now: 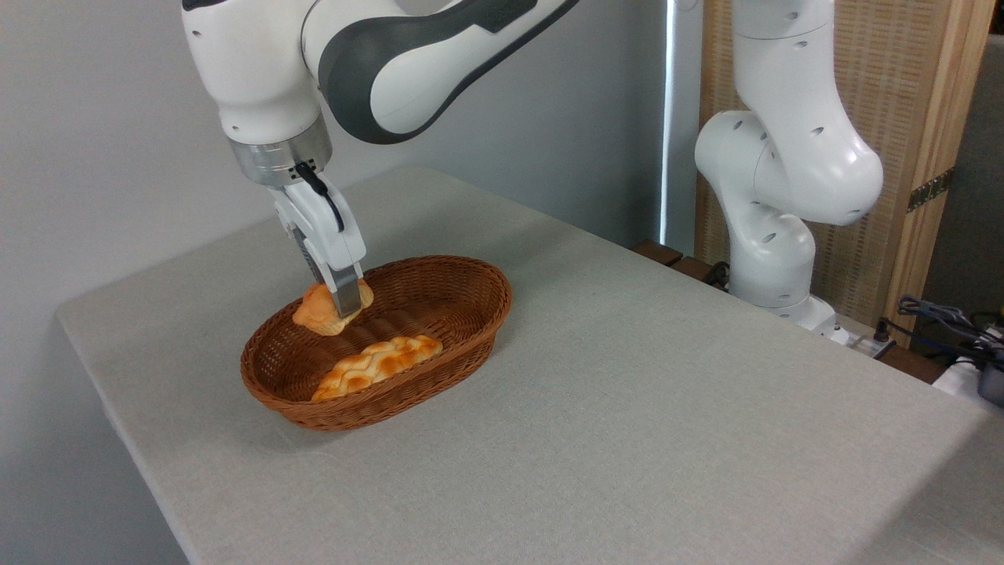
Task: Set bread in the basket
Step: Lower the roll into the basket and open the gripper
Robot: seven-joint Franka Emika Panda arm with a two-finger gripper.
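Claw [339, 308] clenched on bun [323, 310], held over far left end of basket [463, 329], just above rim. Braided loaf [376, 365] lying inside basket on grey worktop [627, 408].

**No legible text in view**

No writing, label, brand mark, number or sign can be read anywhere in the frame. The white and grey arm [408, 63] across the upper left carries no visible lettering, and neither does its base column [784, 180] at the upper right. The basket [471, 314] left of centre and the tabletop [627, 408] are unmarked. The clutter at the right edge is too small to show any print.
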